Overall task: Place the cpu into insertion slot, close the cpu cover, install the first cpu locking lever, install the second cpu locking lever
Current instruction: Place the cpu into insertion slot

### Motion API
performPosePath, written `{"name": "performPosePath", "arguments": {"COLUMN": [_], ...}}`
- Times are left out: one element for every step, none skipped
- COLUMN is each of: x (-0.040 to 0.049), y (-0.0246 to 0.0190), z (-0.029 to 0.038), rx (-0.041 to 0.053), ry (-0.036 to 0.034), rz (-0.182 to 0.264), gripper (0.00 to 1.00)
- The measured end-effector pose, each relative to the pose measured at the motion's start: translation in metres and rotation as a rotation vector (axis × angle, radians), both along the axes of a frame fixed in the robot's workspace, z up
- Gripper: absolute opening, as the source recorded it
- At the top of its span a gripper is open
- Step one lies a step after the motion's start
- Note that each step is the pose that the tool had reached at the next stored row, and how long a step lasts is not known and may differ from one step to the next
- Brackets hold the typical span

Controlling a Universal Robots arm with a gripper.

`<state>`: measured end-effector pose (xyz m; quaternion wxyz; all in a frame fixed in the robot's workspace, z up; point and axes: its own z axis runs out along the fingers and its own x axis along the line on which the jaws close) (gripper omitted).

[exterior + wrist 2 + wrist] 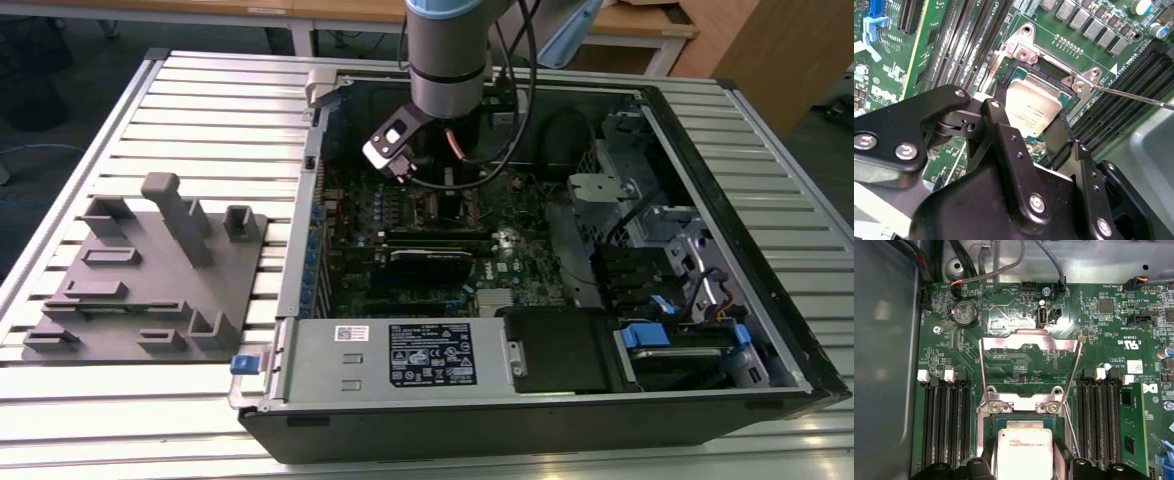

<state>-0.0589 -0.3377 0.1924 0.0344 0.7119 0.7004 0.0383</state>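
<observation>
The cpu is a flat square chip with a matte silvery-grey metal top. It is clamped on two opposite edges by the black fingers of the gripper, which is narrowed onto it. The chip is over the insertion slot; whether it is already seated cannot be told. For this step, the chip should probably be kept level and square to the dark socket rim. It is best lowered straight with no sideways sliding, and let go only once it lies flat. The cpu cover, a thin bright metal frame with a square window, is swung open, away from the socket. A locking lever, a slim steel rod, stands free beside the socket. Long black memory slots flank it on the dark green board.
</observation>
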Motion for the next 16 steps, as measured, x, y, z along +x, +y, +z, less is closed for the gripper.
{"name": "performPosePath", "arguments": {"x": [-0.0001, -0.0001, -0.0001, -0.0001, -0.0001, 0.0000, 0.0000, -0.0001, -0.0001, -0.0001, -0.0001, -0.0001, -0.0001, 0.0000, -0.0001, 0.0000], "y": [-0.0001, -0.0001, -0.0001, -0.0001, -0.0001, -0.0001, -0.0001, -0.0001, -0.0001, -0.0001, -0.0001, -0.0001, -0.0001, -0.0001, -0.0001, -0.0001], "z": [-0.0002, -0.0003, -0.0002, -0.0003, -0.0003, -0.0003, -0.0003, -0.0005, -0.0008, -0.0008, -0.0009, -0.0009, -0.0009, -0.0009, -0.0009, -0.0009], "rx": [-0.0002, -0.0003, -0.0004, -0.0004, -0.0004, -0.0003, -0.0003, -0.0003, -0.0002, -0.0003, -0.0003, -0.0003, -0.0004, -0.0003, -0.0003, -0.0003], "ry": [0.0001, 0.0002, 0.0002, 0.0002, 0.0002, 0.0002, 0.0001, 0.0001, 0.0002, 0.0003, 0.0002, 0.0002, 0.0002, 0.0002, 0.0002, 0.0001], "rz": [0.000, 0.000, 0.000, 0.000, 0.000, 0.000, 0.000, 0.000, 0.000, 0.000, 0.000, 0.000, 0.000, 0.000, 0.000, 0.000], "gripper": [0.54, 0.54, 0.54, 0.54, 0.54, 0.54, 0.54, 0.54, 0.54, 0.54, 0.54, 0.54, 0.54, 0.54, 0.54, 0.54]}}
